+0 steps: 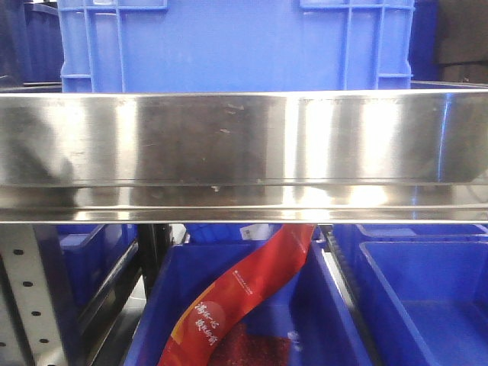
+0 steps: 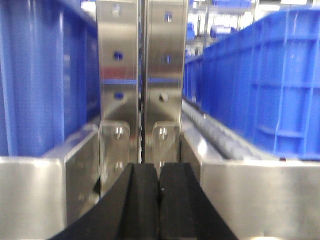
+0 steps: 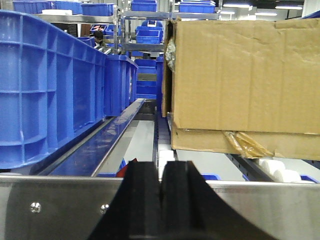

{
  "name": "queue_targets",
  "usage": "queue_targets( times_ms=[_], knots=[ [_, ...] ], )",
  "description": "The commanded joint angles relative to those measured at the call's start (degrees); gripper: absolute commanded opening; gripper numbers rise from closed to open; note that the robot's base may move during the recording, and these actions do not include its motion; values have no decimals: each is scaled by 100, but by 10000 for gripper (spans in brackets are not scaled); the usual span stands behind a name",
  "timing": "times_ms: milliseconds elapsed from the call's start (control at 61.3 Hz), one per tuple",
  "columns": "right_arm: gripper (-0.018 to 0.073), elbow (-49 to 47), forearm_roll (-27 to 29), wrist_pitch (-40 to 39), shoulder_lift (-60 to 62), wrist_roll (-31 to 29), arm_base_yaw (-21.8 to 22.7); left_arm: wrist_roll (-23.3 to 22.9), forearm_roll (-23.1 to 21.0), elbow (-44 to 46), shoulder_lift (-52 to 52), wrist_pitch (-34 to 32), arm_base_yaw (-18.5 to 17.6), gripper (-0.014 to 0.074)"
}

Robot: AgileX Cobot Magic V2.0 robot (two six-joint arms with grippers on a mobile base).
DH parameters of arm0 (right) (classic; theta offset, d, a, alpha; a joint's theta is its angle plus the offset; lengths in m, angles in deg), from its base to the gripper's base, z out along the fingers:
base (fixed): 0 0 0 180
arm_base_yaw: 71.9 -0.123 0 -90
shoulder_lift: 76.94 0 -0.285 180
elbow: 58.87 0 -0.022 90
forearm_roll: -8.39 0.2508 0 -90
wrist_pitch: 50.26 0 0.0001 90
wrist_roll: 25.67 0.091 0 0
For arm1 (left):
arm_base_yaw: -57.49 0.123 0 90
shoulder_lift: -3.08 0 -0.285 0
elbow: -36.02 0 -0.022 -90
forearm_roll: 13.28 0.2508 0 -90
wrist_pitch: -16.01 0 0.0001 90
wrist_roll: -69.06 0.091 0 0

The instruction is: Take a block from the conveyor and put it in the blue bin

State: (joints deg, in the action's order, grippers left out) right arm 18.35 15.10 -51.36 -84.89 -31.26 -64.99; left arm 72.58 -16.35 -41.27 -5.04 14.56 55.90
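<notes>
Showing left gripper (image 2: 159, 200) black rubbery pads pressed together, nothing between | right gripper (image 3: 161, 200) likewise clenched, holding nothing | ribbed plastic blue bin (image 1: 236, 42) behind brushed-steel rail (image 1: 244, 152) | block not visible, conveyor visible | creased cardboard box (image 3: 245, 75) right

Steel rail (image 1: 244, 152) across frame centre showing brushed, glossy metal, scuffed and reflecting light. Blue bins (image 1: 236, 42) looking like smooth moulded plastic, slightly shiny. Red pouch (image 1: 252, 290) at lower centre gleaming like glossy plastic film. Perforated post (image 2: 142, 65) appearing as matt grey metal. Gripper pads (image 2: 172, 200) reading as matt black rubber. Box (image 3: 245, 80) at upper right showing matt, creased brown cardboard.
</notes>
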Motion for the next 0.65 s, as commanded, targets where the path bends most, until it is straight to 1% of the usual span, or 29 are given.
queue_targets(
  times_ms=[0,636],
  knots=[
    [-163,0,-44,-113,17,-42,24,-13,47,7,33,-120,26,-111],
    [-163,0,-44,-113,17,-42,24,-13,47,7,33,-85,26,-111]
  ],
)
